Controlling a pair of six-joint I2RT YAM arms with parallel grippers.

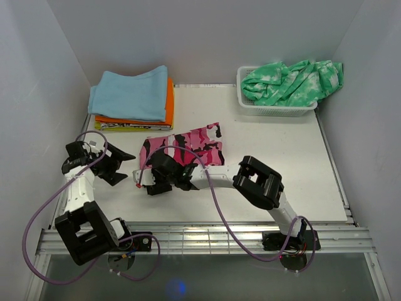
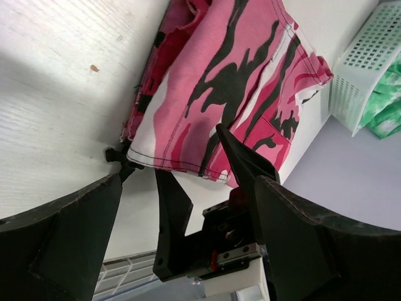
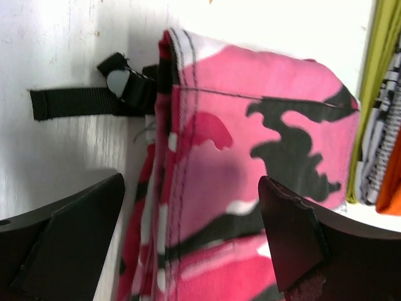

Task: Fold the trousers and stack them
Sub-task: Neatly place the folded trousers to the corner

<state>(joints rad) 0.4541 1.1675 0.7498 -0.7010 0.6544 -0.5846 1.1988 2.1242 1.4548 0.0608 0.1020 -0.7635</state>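
Black-fingered and spread wide with nothing between its pads, the left tool [image 1: 128, 168] hovered at the left of the worktop [image 1: 269, 169], pointing toward the garment. Behind it, in the far left corner, lay a stack of folded clothes [image 1: 131, 97], light blue over orange over yellow. At the centre the trousers [image 1: 188, 145] lay as a compact folded bundle of pink camouflage, near the stack but apart from it. Over their near-left edge the right tool [image 3: 191, 185] stood equally wide, straddling a stitched hem and gripping nothing; whether its tips touched the cloth could not be told. A black strap [image 3: 72, 103] with a buckle trailed from that edge onto bare worktop. The fabric looked soft and light: it would likely sag and come unfolded if lifted by one layer, so a hold through all layers at the folded edge seemed safest, with the strap kept out of the pinch. At the far right a white basket [image 1: 276, 111] held a green-and-white tie-dye garment [image 1: 291, 80]. From above, the right arm covered the bundle's near edge, so how many folds it held was unclear, and the wrist views cut off its far side.
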